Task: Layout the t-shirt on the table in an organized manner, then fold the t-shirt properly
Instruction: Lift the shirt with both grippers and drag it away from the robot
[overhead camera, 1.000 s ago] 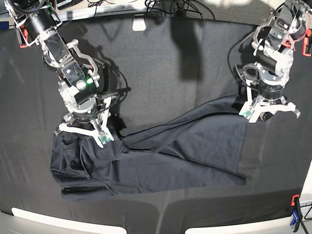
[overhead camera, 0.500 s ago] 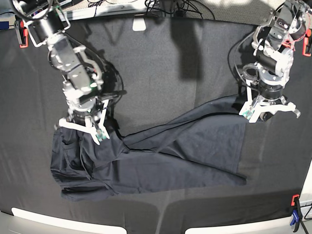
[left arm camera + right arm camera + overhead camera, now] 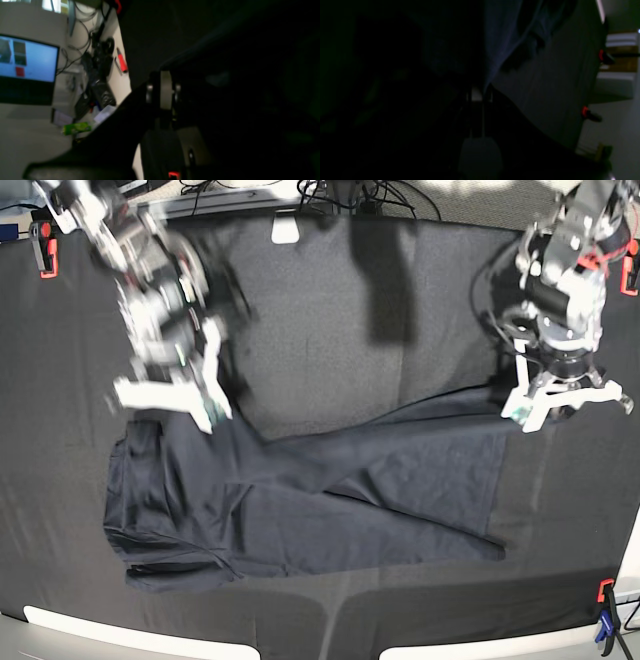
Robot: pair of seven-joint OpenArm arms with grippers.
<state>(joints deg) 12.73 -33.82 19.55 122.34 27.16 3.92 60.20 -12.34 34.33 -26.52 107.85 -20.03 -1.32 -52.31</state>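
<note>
**Both tools pinching the shirt's far edge to pull it flat**

Right tool [image 3: 190, 412], on the base view's left, is clamping its jaws on the upper corner of the t-shirt [image 3: 330, 500]; the right wrist view is showing dark blue cloth running straight into the closed tips, so the hold looks real rather than a near miss; left tool [image 3: 560, 402], on the base view's right, is closed as well and sitting at the shirt's opposite upper corner, though its wrist view is too dark to show for certain that cloth is between the jaws; I judge it is gripping there.

The t-shirt is lying on the table [image 3: 330, 310], toward the near edge, stretched crosswise between the two tools; a diagonal ridge of folds is running across its middle, and the end under the right tool is bunching into a rumpled heap; the lower hem is lying fairly straight.

Taking two far corners at once makes sense: with one tool at each end, the arms can draw the cloth taut and drag the ridge out; the right arm is blurring in the base view, so it is moving quickly; the layout stage is not yet done, and folding is waiting on a flat shirt; the risk is one corner slipping free under tension.
</note>
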